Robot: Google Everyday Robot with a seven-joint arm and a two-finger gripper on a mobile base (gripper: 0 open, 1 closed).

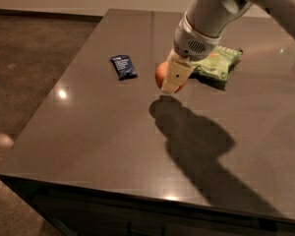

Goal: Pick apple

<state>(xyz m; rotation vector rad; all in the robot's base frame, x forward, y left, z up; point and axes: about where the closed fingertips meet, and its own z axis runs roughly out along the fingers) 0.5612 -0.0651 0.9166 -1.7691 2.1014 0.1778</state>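
The apple (160,73) is small, round and red-orange. It sits between the fingers of my gripper (170,83) near the middle of the dark table (98,136). One cream finger (176,75) covers the apple's right side; the other finger is hidden behind it. The gripper is shut on the apple and holds it slightly above the tabletop, with its shadow cast on the surface just below. The arm reaches down from the upper right.
A green chip bag (217,62) lies just right of and behind the gripper. A small dark blue packet (124,66) lies to the left of the apple. The table's left and front edges drop off to a brown floor.
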